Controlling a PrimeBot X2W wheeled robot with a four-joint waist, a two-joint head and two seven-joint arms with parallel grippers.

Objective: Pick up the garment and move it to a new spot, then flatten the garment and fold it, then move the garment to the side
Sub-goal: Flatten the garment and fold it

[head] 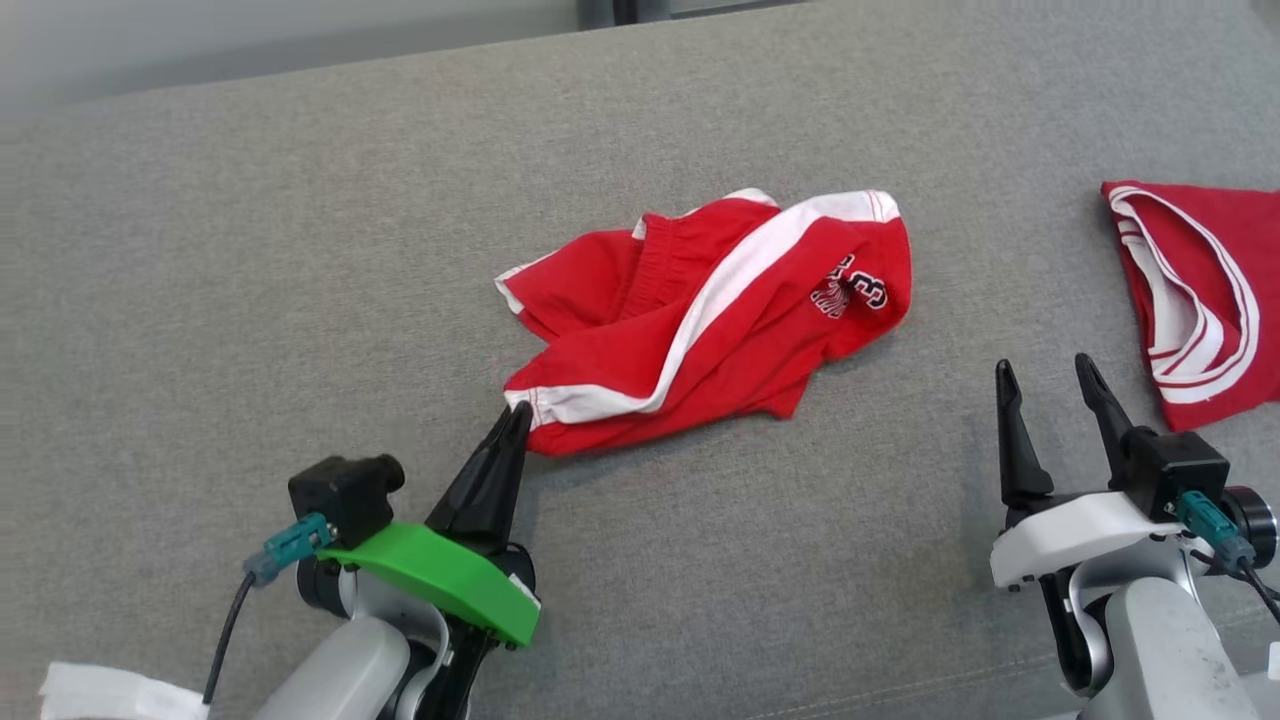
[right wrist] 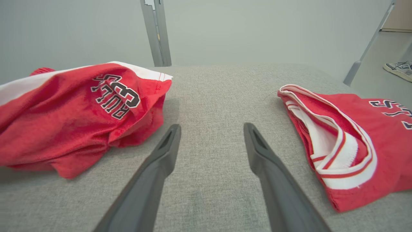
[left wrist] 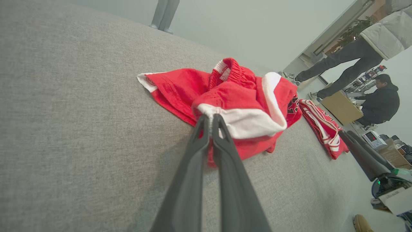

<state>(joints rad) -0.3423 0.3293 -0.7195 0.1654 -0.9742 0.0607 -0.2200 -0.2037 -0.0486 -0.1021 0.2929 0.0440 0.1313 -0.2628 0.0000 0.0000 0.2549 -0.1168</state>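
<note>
- And here's the garment [head: 720,310]: red shorts in a crumpled heap at the centre of the head view, lying on the grey bench [head: 250,250].
- The left hand [head: 517,415], coming up from the lower left, has its fingers pinched together on the near corner, right at the white hem band [head: 590,403]. The left wrist view shows cloth caught between the tips.
- The right hand [head: 1045,365] sits at the lower right with its fingers spread wide, holding nothing. It is poised between the shorts and a second red piece [head: 1200,290] at the right edge.
- By my reading this is the pick-up, with one corner taken and the rest of the cloth lying on the bench.
- To do it well, lift straight up first, so the heap unrolls under its own weight instead of dragging across the surface.
- The grip looks shallow, on the hem's edge only, so a slow rise should guard against slipping.
- The free hand could take the far hem at the upper right of the heap, giving two corners for laying it flat.
- Steer clear of the piece at the right, so the two reds don't tangle.
</note>
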